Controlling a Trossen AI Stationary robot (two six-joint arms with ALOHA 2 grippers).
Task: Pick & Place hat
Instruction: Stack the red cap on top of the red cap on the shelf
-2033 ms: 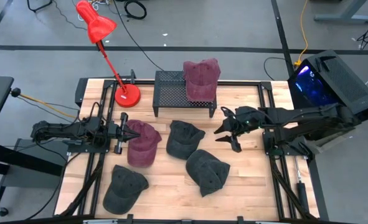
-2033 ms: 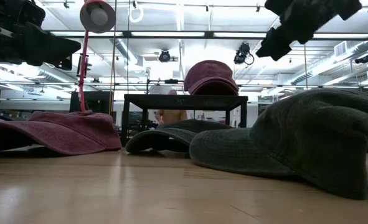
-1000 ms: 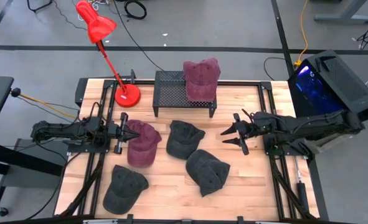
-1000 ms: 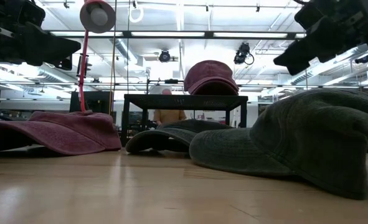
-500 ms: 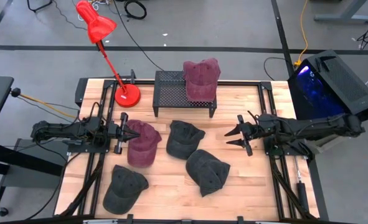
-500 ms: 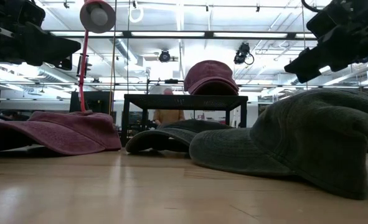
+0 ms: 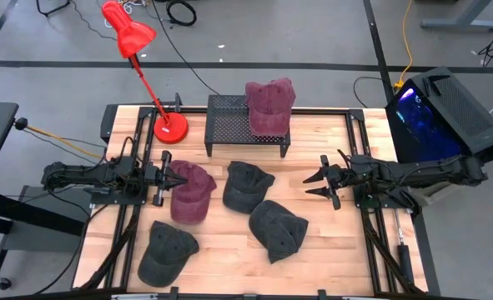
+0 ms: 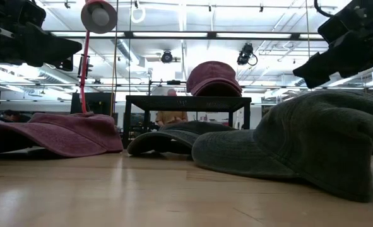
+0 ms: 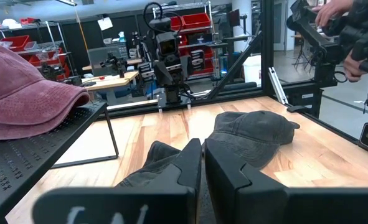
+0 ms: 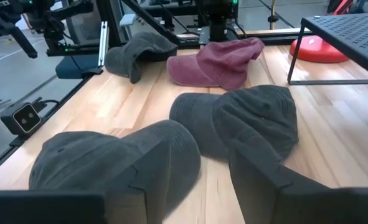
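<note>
A maroon hat [image 7: 269, 107] rests crown-up on the black mesh rack [image 7: 229, 125]. A second maroon hat [image 7: 189, 190] and three dark grey hats [image 7: 246, 183] [image 7: 277, 228] [image 7: 167, 250] lie flat on the wooden table. My left gripper [image 7: 171, 177] is shut and raised, with its tips above the left edge of the table's maroon hat. In the left wrist view its shut fingers [image 9: 202, 163] hide that hat. My right gripper [image 7: 319, 177] hangs open above bare wood, right of the dark hats. In the right wrist view its gripper [image 10: 199, 199] looks over the nearest dark hat [image 10: 115, 162]. My left gripper comes level from the table's left, its shut tips well above the left rim of the maroon hat [image 7: 178, 177]. They do not touch it. The hat lies flat on the table.
A red desk lamp [image 7: 169, 127] stands at the far left corner, its arm leaning out over the floor. Black rails [image 7: 363, 158] run along the table's left and right edges. Bare wood [image 7: 329, 233] lies to the right of the hats and along the near edge.
My right gripper has drawn back toward the table's right edge and sunk a little, staying open. The hats have not moved.
</note>
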